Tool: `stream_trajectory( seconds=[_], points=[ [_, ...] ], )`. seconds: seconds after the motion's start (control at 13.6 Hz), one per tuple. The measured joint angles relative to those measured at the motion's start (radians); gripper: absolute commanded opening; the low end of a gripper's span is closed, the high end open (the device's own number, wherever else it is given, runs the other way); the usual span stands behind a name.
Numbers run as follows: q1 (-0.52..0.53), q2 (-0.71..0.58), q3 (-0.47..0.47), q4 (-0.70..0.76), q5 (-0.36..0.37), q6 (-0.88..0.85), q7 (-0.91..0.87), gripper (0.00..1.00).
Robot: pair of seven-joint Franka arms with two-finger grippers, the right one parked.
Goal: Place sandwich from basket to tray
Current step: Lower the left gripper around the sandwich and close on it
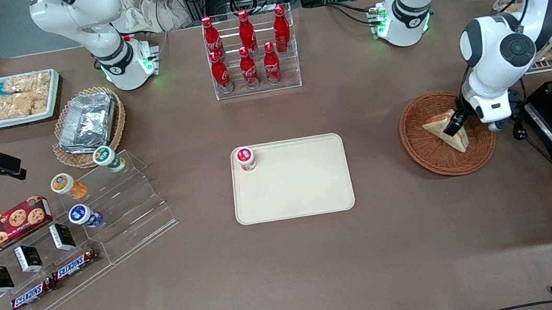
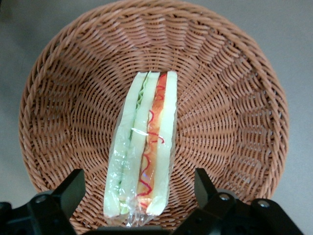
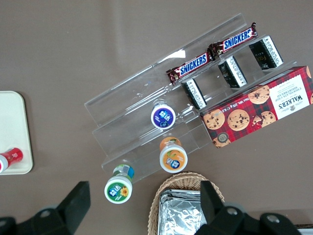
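- Coming down toward the wrapped triangular sandwich of pale bread with an orange-red and green filling [image 2: 143,147], the left arm's two-finger gripper [image 1: 454,125] is still above the round reddish-brown woven wicker basket [image 1: 419,145], its fingers [image 2: 68,188] spread apart and clear of the wrapper on both sides, so nothing is grasped yet.
- The sandwich stands on edge on the basket floor, below the open fingers, with its layered cut face turned up toward the wrist camera.
- Judged step: closing on the sandwich before lifting it out.
- To do this well, the fingers should meet the two flat bread faces squarely, one per side, so the layers are pressed together and not sheared apart.
- Closing force should probably be light; the bread looks soft and the clear film looks slippery.
- A straight vertical lift is advised until the wedge clears the basket rim, which rises all around the sandwich.
- The flat rectangular beige plastic tray [image 1: 307,193] lies well apart from the gripper, toward the parked arm's end of the table.
- A small red-lidded cup [image 1: 245,158] occupies one tray corner; the release point should be chosen on bare tray surface away from it.
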Motion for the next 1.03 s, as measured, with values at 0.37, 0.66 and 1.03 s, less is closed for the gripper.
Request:
stream_trajectory(
  seconds=[0.37, 0.66, 1.03],
  points=[
    [0.000, 0.059, 0.000, -0.003, 0.002, 0.015, 0.000, 0.01],
    [-0.001, 0.074, -0.001, 0.004, 0.005, 0.023, 0.002, 0.00],
    [-0.003, 0.048, -0.008, 0.020, 0.016, 0.021, 0.036, 0.00]
  ],
)
